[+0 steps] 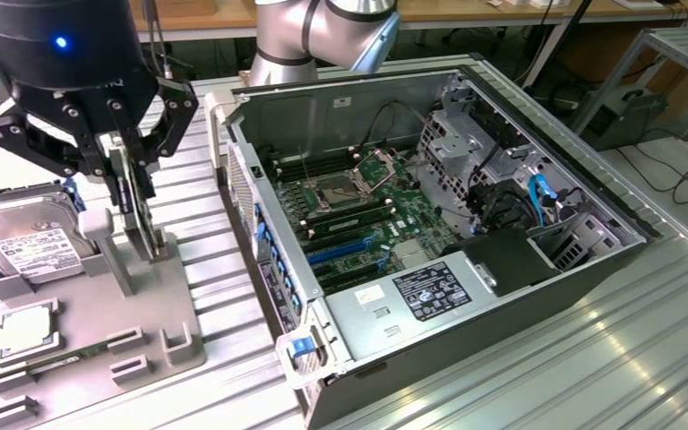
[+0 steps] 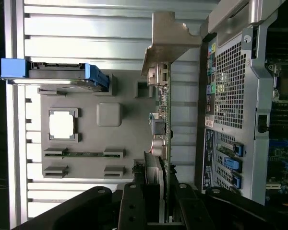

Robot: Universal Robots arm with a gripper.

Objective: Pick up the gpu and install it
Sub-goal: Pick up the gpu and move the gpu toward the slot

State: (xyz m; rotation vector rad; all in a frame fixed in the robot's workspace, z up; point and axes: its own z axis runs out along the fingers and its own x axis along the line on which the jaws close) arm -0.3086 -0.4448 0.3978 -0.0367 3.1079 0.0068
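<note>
The gpu (image 1: pixel 141 210) stands edge-on as a thin dark card over the upright slot of the grey holder tray (image 1: pixel 153 309) at the exterior view's left. My gripper (image 1: pixel 135 175) comes down on it from above, its black fingers pressed on both faces of the card. In the wrist view the gpu (image 2: pixel 164 120) runs away from my gripper (image 2: pixel 158 194), green board edge and connectors showing, with the silver bracket (image 2: pixel 170 40) at its far end. Whether its lower edge still sits in the slot I cannot tell.
The open computer case (image 1: pixel 356 313) lies on its side at the exterior view's right of the tray, motherboard with blue slots (image 1: pixel 344 251) exposed. On the tray rest a hard drive (image 1: pixel 21 242), a processor chip (image 1: pixel 28 327) and a memory stick (image 2: pixel 81 154). Slatted metal table all around.
</note>
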